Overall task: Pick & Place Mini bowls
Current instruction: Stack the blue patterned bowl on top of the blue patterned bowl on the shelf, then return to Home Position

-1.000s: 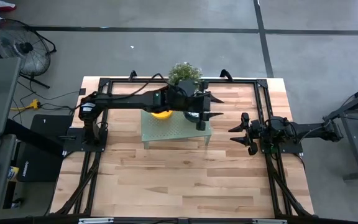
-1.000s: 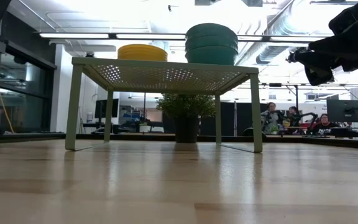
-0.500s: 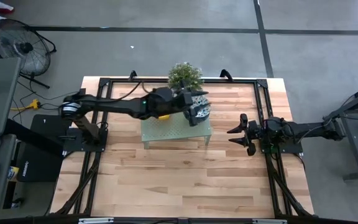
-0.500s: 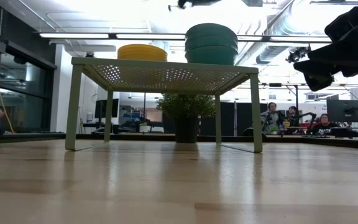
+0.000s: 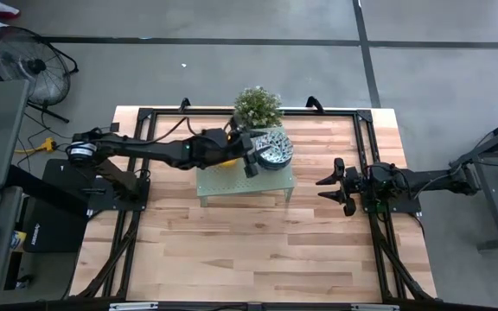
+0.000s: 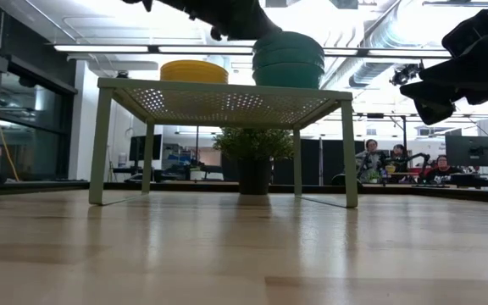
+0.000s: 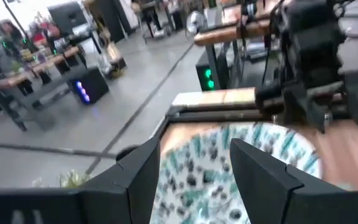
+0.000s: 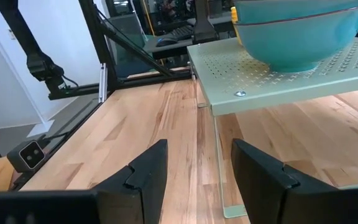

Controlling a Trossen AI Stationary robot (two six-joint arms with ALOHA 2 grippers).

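Observation:
A stack of patterned mini bowls (image 5: 277, 149) stands on the right part of a pale green perforated stand (image 5: 245, 180). In the low view the stack (image 6: 288, 59) looks teal from outside. Yellow bowls (image 6: 193, 71) are stacked on the stand's left part, mostly under the left arm in the high view (image 5: 225, 159). My left gripper (image 5: 252, 159) is open, just left of and above the patterned stack (image 7: 216, 174), which shows between its fingers. My right gripper (image 5: 322, 188) is open and hovers right of the stand.
A small potted plant (image 5: 258, 105) stands behind the stand at the table's far edge. Black frame rails (image 5: 366, 130) run around the table top. Bare wood (image 5: 249, 250) lies in front of the stand. People sit at desks (image 6: 396, 161) in the room beyond.
My left gripper has drawn back toward the table's left, from over the patterned stack to its left edge, uncovering the stack in the high view. It has also come into the top of the low view. The bowls have stayed in place.

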